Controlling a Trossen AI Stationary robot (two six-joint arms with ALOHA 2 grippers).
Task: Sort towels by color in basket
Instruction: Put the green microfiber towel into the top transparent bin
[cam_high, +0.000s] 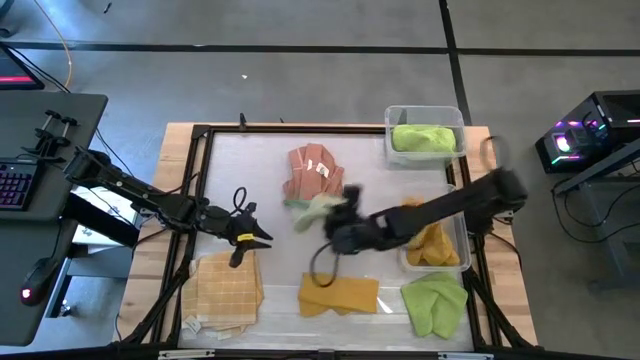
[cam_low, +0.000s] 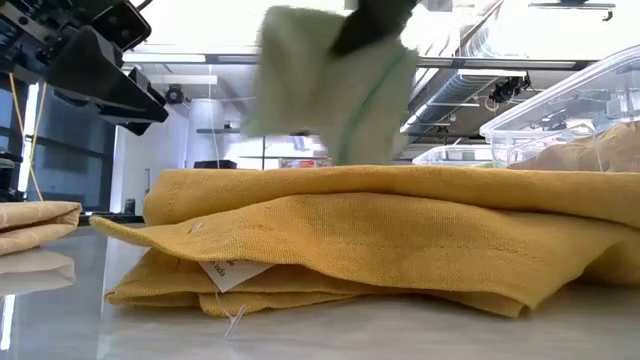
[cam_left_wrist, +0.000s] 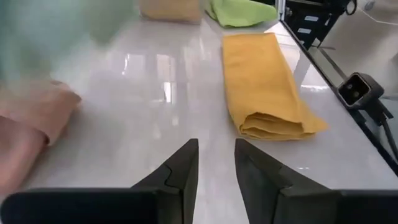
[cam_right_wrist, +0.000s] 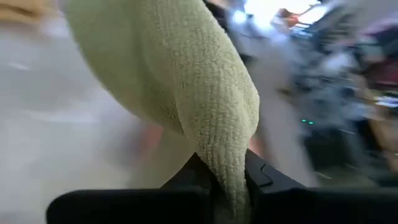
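Observation:
My right gripper is over the middle of the table, shut on a pale green towel. Just beyond it a salmon towel lies flat. Along the near edge lie a tan check towel, a folded mustard towel and a lime green towel. My left gripper hovers above the tan check towel's far edge. Its fingers are a little apart with nothing between them. My right gripper pinches a bunched fold of the pale green towel between its two fingers. The fingers come from the table's right, slanting downward. The towel is raised off the table; the mustard towel in the low view hides its lower end.
A clear bin at the far right holds a lime green towel. A second bin on the right holds a mustard towel. A dark frame borders the white work surface.

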